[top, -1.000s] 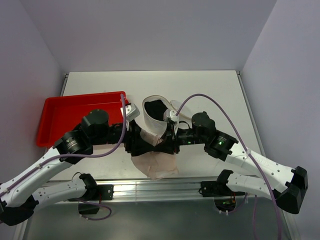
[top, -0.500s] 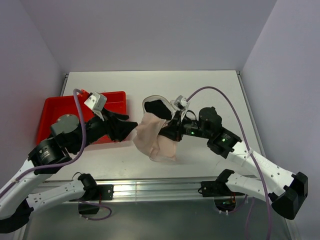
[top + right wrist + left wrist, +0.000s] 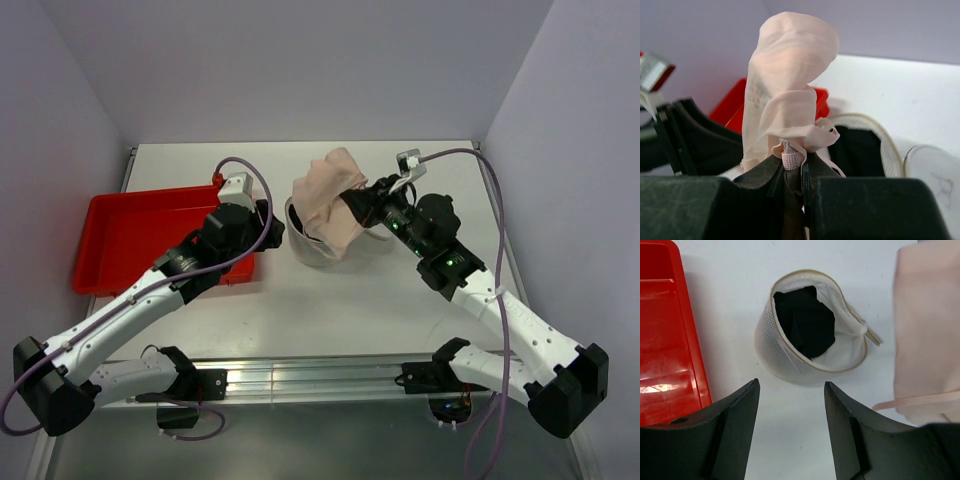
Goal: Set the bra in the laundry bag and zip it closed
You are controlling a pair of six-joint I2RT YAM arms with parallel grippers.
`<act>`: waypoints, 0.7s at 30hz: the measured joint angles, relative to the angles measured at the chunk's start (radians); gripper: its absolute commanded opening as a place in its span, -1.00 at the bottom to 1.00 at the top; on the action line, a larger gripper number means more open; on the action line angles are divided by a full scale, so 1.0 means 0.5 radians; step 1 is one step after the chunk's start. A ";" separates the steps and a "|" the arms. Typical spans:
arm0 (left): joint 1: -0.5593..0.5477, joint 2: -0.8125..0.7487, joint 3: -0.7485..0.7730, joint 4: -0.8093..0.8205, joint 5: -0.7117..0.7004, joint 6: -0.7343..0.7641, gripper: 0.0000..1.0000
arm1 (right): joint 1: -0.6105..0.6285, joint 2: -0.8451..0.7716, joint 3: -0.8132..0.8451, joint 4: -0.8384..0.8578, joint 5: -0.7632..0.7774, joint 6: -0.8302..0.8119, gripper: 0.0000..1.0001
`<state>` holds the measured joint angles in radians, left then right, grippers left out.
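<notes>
While our right end effector pinches the bra over the open bag on the table, the left end effector sits wide and empty just left of it. We're mid-loading, I'd say, so next we lower it in, then zip.

In the top view, the fingertips of the right gripper show against the bra it pinches. Beyond that gripper, the fabric screens most of the laundry bag, and only a curve of rim shows to the gripper's right. Further right, the lid is cut by the frame edge (its mark is too faint to read). Ahead of the left gripper, a black cloth lies inside the bag. To that gripper's left the red tray runs out of frame, and to its right the bra does too.
</notes>
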<state>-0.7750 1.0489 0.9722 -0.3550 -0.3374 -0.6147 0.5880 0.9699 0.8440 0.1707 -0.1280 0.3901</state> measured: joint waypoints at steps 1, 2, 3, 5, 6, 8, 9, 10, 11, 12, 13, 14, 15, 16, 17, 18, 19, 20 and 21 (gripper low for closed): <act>0.024 0.037 -0.008 0.040 0.000 -0.014 0.22 | -0.015 0.031 0.018 0.028 0.027 0.007 -1.00; 0.046 0.072 -0.012 0.083 0.005 -0.022 0.22 | -0.027 0.060 0.032 0.065 0.048 0.012 -1.00; 0.064 0.109 -0.018 0.135 0.011 -0.032 0.21 | -0.040 0.105 0.044 0.117 0.073 0.014 -1.00; 0.105 0.189 -0.031 0.243 0.047 -0.056 0.19 | -0.054 0.175 0.056 0.201 0.101 0.011 -1.00; 0.121 0.229 -0.042 0.292 0.065 -0.069 0.18 | -0.060 0.211 0.056 0.236 0.115 0.009 -1.00; 0.162 0.325 -0.060 0.390 0.117 -0.091 0.15 | -0.066 0.296 0.056 0.323 0.129 -0.011 -1.00; 0.175 0.364 -0.066 0.421 0.140 -0.101 0.14 | -0.075 0.336 0.056 0.357 0.126 -0.024 -1.00; 0.190 0.428 -0.069 0.459 0.169 -0.114 0.14 | -0.087 0.374 0.056 0.394 0.111 -0.040 -1.00; 0.204 0.467 -0.069 0.479 0.181 -0.121 0.15 | -0.100 0.414 0.056 0.432 0.101 -0.056 -1.00; 0.213 0.500 -0.069 0.499 0.195 -0.125 0.16 | -0.116 0.453 0.055 0.470 0.081 -0.074 -1.00; 0.223 0.547 -0.071 0.520 0.209 -0.132 0.16 | -0.131 0.484 0.052 0.506 0.059 -0.092 -1.00; 0.231 0.579 -0.073 0.538 0.217 -0.140 0.15 | -0.145 0.515 0.043 0.554 0.040 -0.108 -1.00; 0.240 0.606 -0.075 0.558 0.233 -0.153 0.11 | -0.156 0.533 0.034 0.592 0.019 -0.120 -1.00; 0.246 0.620 -0.075 0.582 0.246 -0.159 0.08 | -0.166 0.554 0.029 0.626 -0.009 -0.131 -1.00; 0.256 0.637 -0.075 0.615 0.266 -0.164 0.05 | -0.178 0.571 0.029 0.652 -0.045 -0.137 -1.00; 0.262 0.649 -0.075 0.638 0.274 -0.164 -0.03 | -0.185 0.591 0.029 0.682 -0.079 -0.140 -1.00; 0.269 0.664 -0.075 0.669 0.285 -0.167 -0.06 | -0.191 0.613 0.029 0.713 -0.108 -0.142 -1.00; 0.277 0.687 -0.074 0.700 0.302 -0.169 -0.09 | -0.193 0.634 0.029 0.737 -0.130 -0.142 -1.00; 0.283 0.709 -0.074 0.719 0.319 -0.171 -0.17 | -0.195 0.657 0.029 0.755 -0.150 -0.141 -1.00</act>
<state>-0.6334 1.4033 0.9352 0.0044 -0.1780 -0.7002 0.4904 1.2984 0.8585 0.5484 -0.2028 0.3195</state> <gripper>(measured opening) 0.467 0.171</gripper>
